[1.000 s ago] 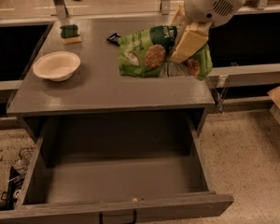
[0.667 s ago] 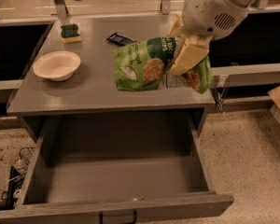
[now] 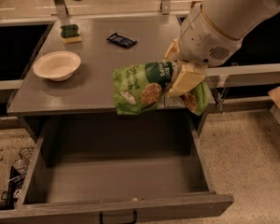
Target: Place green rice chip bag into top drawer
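The green rice chip bag [image 3: 142, 88] hangs in the air over the table's front edge, above the back of the open top drawer [image 3: 116, 178]. My gripper [image 3: 183, 80] is shut on the bag's right part, with one cream finger [image 3: 186, 78] lying across it. The white arm [image 3: 224, 17] comes in from the upper right. The drawer is pulled out wide toward the camera and holds nothing; its front panel with a black handle [image 3: 117, 216] is at the bottom edge.
On the grey table [image 3: 84, 85] are a white bowl [image 3: 57, 65] at the left, a green-topped sponge [image 3: 70, 33] at the back left and a small black wrapper [image 3: 122, 40] at the back middle. A rail [image 3: 252, 71] runs to the right of the table.
The gripper has lowered the bag a little and carried it forward and left, to over the table's front edge above the drawer.
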Robot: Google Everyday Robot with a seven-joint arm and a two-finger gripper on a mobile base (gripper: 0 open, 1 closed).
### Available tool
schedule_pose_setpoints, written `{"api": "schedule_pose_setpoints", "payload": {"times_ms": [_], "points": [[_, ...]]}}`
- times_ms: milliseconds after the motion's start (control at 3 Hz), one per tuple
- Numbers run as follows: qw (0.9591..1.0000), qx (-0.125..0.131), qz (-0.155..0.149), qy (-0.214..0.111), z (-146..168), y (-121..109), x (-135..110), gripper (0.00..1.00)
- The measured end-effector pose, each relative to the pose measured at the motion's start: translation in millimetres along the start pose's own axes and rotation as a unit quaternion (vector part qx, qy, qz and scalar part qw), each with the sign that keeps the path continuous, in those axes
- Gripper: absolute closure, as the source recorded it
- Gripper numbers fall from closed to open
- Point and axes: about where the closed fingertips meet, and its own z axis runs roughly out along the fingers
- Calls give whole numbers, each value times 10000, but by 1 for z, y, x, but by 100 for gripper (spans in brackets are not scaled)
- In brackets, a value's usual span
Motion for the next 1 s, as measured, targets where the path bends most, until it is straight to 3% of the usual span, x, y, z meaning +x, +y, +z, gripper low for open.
{"api": "schedule_pose_setpoints", "payload": {"times_ms": [333,1000], "points": [[9997,-79,106,229,38,-16,26,100],[9998,-36,106,148,37,-14,25,100]]}}
